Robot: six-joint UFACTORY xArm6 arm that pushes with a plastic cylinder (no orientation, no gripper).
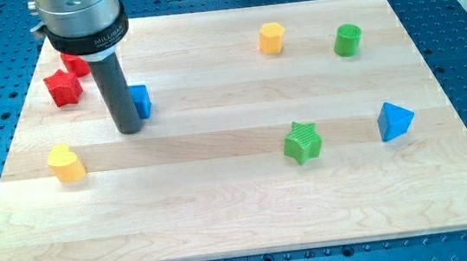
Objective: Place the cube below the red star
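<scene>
A blue cube [141,101] sits on the wooden board [241,199] at the upper left, partly hidden by my rod. My tip [130,129] rests on the board just left of the cube and touches or nearly touches its left side. A red star [64,87] lies to the left of the rod, a little higher than the cube. A second red block [76,64] sits just above the star, its top partly hidden behind the arm's housing; its shape cannot be made out.
A yellow heart [66,163] lies below the red star near the board's left edge. A yellow hexagon [271,38] and a green cylinder [347,39] sit at the top right. A green star [303,142] and a blue triangle [394,120] lie at the right.
</scene>
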